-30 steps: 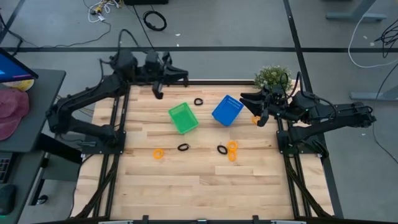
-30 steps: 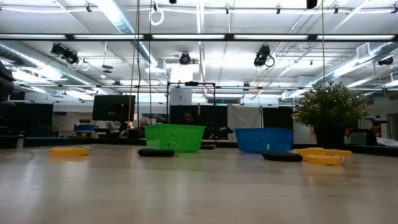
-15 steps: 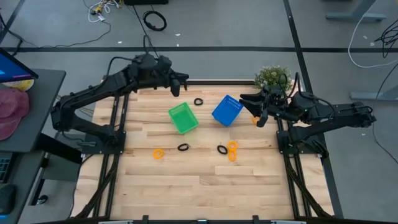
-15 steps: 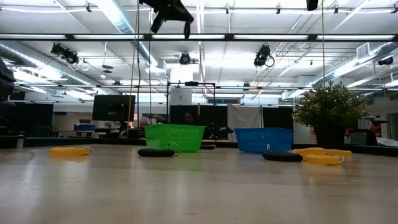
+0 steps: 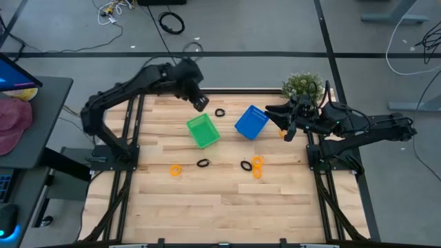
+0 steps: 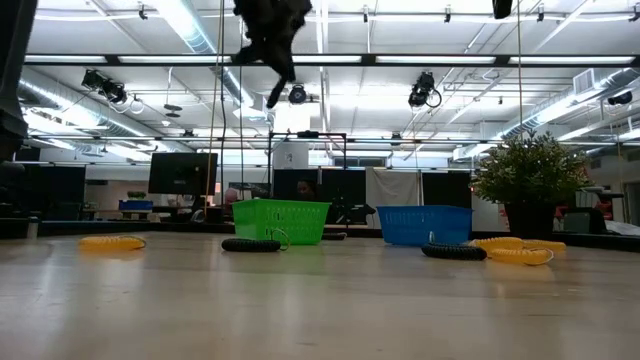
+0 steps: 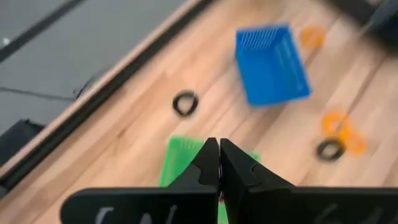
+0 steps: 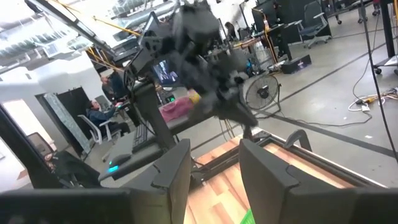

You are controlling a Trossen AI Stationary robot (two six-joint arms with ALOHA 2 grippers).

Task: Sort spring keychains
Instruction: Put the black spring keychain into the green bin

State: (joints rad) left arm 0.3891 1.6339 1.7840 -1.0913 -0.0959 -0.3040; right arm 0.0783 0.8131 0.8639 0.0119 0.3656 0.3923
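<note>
**Left arm reaches in above the baskets, nothing picked yet**

A wooden table [image 5: 220, 200] holds a green basket [image 5: 202, 130] and a blue basket [image 5: 251, 122]. The left gripper [image 5: 200, 105], jaws pressed shut and empty, hovers above the green basket. The right gripper [image 5: 284, 131] waits beside the blue basket, jaws parted, empty. Spring keychains [image 5: 220, 112] lie scattered on the table, black and orange, none visibly sorted. Next, likely: open the jaws and descend onto the green basket.
</note>
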